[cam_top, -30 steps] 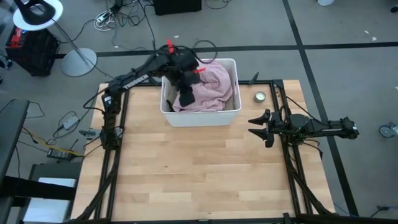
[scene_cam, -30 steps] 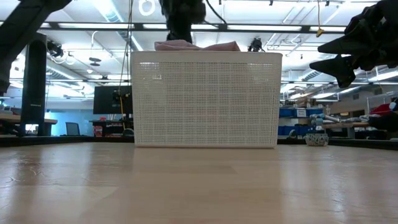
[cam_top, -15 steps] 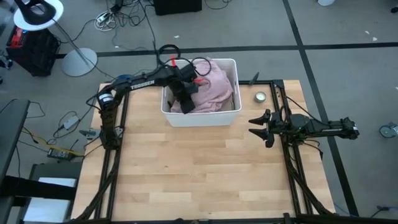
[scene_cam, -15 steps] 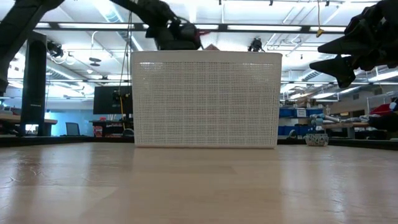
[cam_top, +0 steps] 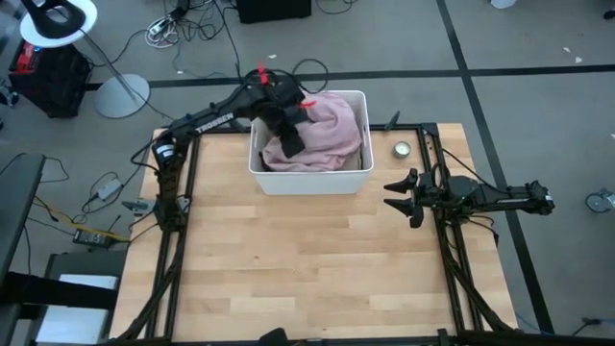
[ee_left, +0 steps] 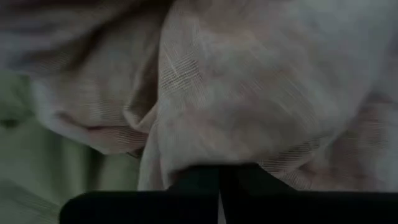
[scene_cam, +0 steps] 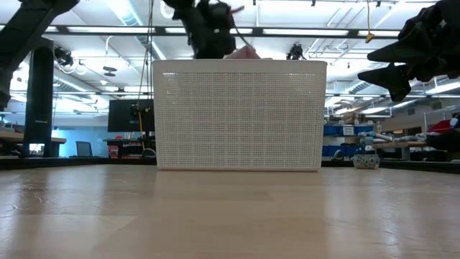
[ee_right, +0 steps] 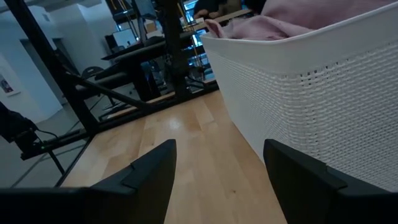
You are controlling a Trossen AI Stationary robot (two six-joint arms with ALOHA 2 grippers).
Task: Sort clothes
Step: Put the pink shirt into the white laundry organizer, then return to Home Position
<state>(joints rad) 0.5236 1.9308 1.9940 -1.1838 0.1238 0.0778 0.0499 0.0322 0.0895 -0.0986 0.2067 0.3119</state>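
Left gripper [cam_top: 285,130] sits directly on the pink garment [cam_top: 327,130] in the bin [cam_top: 307,180], fingers pinched shut on fabric; right gripper [cam_top: 396,195] spread, empty, well apart.

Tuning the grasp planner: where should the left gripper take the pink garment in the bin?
Pinch a raised fold on top of the pink garment, coming straight down. It is heaped above the bin rim, whose walls block side approaches. The left gripper is already on its left part.
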